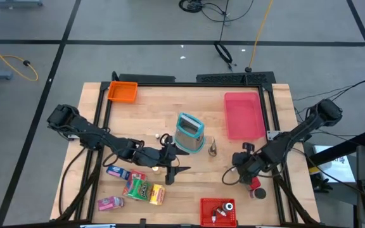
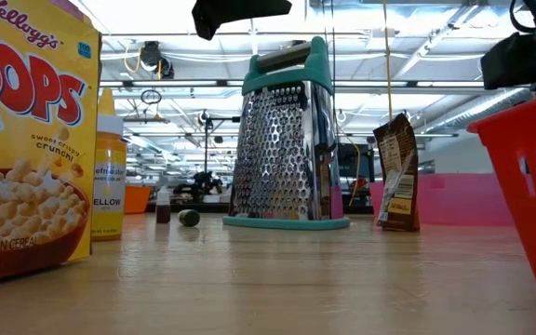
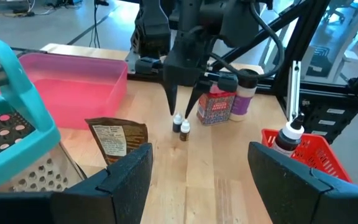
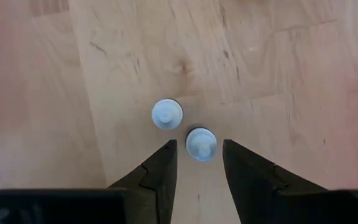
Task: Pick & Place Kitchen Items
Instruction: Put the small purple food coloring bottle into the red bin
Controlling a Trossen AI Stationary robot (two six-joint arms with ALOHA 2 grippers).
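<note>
The wooden table [image 1: 189,183] carries everything. In the high view the flat pink tray [image 1: 244,114] lies toward 2 o'clock from the table's middle, an orange bin [image 1: 122,92] at 10 o'clock near the far edge, and a red bin [image 1: 218,211] at 5 o'clock against the near edge with small bottles inside. A teal-framed grater [image 1: 189,133] stands at the centre, a brown packet [image 2: 397,173] upright just at its 3 o'clock side.

The cereal box [image 2: 26,140] in the low view reads "Kellogg's", "POPS" and "sweet crispy crunch"; a yellow bottle [image 2: 107,177] beside it shows "ELLOW".

Snack packets [image 1: 135,188] cluster at 7 o'clock from the grater. The left gripper [image 1: 168,163] hovers just at their 3 o'clock side, its fingers spread wide and holding nothing.

The right gripper [image 4: 196,158] points straight down over two tiny white-capped bottles [image 4: 184,129] that stand close together on bare wood. Its fingers [image 4: 157,171] are spread, and one cap sits between the tips; the other lies just outside. A red canister [image 3: 215,106] and a pale jar [image 3: 243,93] stand just at the pair's 4 o'clock side; open table lies in front of them.
</note>
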